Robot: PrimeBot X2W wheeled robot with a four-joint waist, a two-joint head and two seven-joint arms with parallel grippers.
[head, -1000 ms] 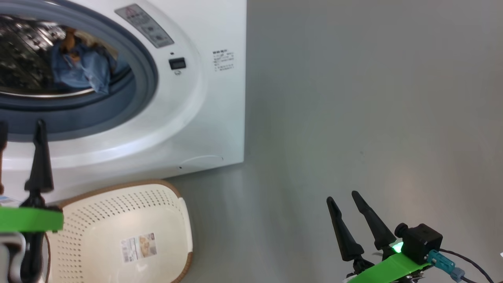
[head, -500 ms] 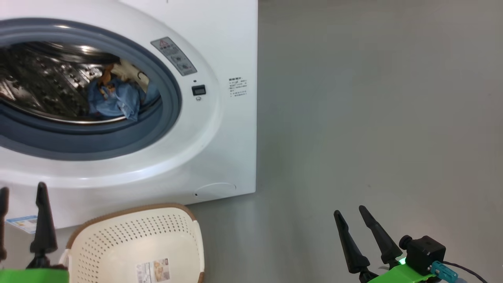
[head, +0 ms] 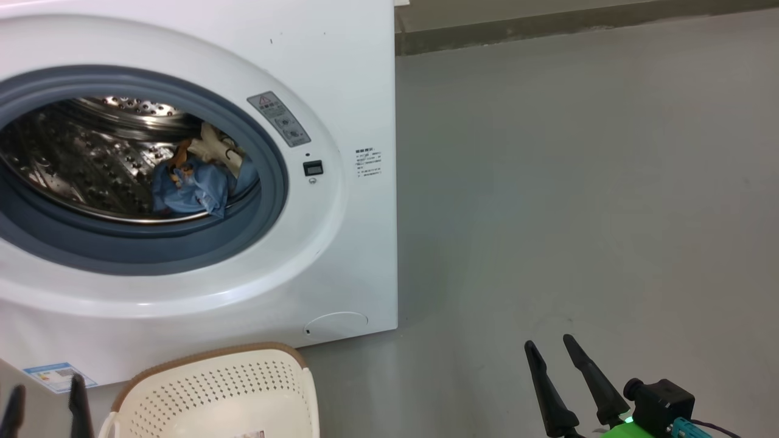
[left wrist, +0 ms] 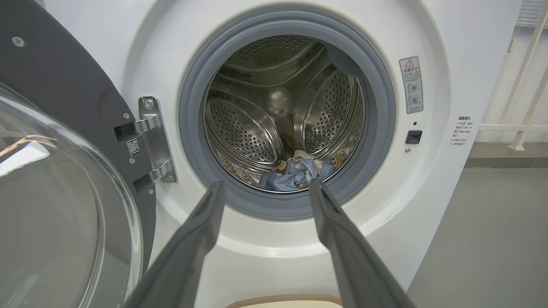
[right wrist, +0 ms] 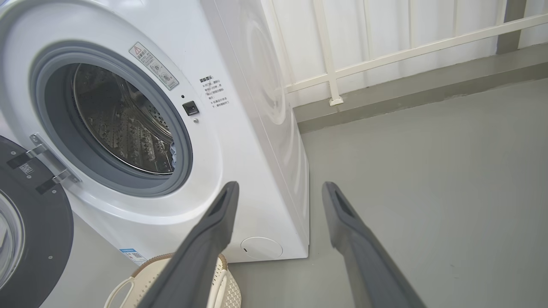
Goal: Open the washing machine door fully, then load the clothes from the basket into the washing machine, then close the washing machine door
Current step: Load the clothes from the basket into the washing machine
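Head view, framing: the camera has tipped up over the last second, so the whole scene sits lower in the picture; the things keep their places among themselves.
Head view, washing machine (head: 359, 73): on the left, mouth open, more of its top now in sight, with a dark kerb (head: 548, 27) newly showing at the far edge of the floor (head: 578, 182).
Head view, clothes (head: 192, 188): light-blue bundle with cream and orange bits, lying at the right of the drum (head: 79, 158) just behind the grey rubber ring (head: 271, 182), as before.
Head view, basket (head: 213, 389): on the floor just in front of the machine; less of it in sight than earlier, its bottom cut off.
Head view, left gripper (head: 45, 389): near left corner, fingers spread, holding nothing; only the tips show now.
Head view, right gripper (head: 548, 342): near right, over bare floor, fingers apart and empty as before.
Left wrist view, washing machine door (left wrist: 64, 85): swung wide to the left on its metal hinge (left wrist: 154, 139).
Left wrist view, left gripper: spread fingers point at the lower edge of the mouth, short of the clothes.
Right wrist view, right gripper: open, aimed at the machine's near right corner, with the basket's rim below the left finger.
Right wrist view, railing (right wrist: 385, 55): white, far behind the machine.
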